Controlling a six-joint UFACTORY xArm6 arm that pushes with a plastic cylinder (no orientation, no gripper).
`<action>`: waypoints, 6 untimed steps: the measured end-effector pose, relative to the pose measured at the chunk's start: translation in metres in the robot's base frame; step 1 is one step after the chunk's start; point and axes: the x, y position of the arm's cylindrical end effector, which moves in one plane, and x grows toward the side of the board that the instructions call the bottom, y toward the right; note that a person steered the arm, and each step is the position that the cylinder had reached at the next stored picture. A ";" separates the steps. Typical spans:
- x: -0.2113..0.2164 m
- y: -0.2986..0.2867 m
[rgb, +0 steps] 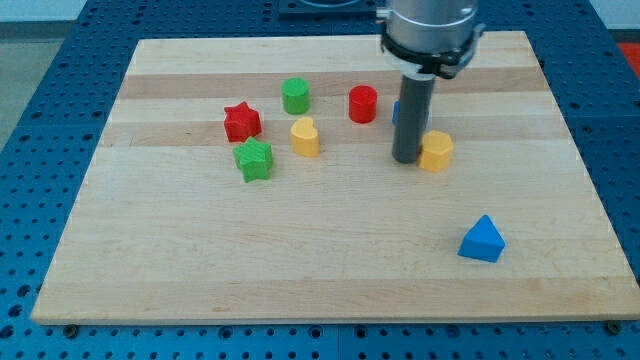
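A: Yellow block (436, 151), the one on the view's right: that is what my tip (406, 159) stands against. The block sits just to the tip's right in the view, touching it or very nearly so; I cannot tell which.

B: And its shape?

A: A short, faceted cylinder, roughly, standing upright. It has no long axis to speak of.

B: What about a pincer?

A: There is none. The arm ends in a straight dark rod, so nothing is released, clenched or grasping; the rod's lower end only rests at the wooden board (300, 260) on the desk.

B: What else is close?

A: A blue block (397, 112) peeks out behind the rod, toward the view's top, mostly hidden, so its shape cannot be made out. A red cylinder (363, 103) stands to the tip's upper left.

B: And farther off?

A: A green cylinder (295, 96), a second yellow block, heart-like (305, 137), a red star (241, 122) and a green star (254, 159) make a loose cluster well to the view's left. A blue triangular block (482, 240) lies alone toward the view's bottom right, well apart from the tip.
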 end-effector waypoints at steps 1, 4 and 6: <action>0.000 0.023; -0.007 0.021; -0.040 -0.049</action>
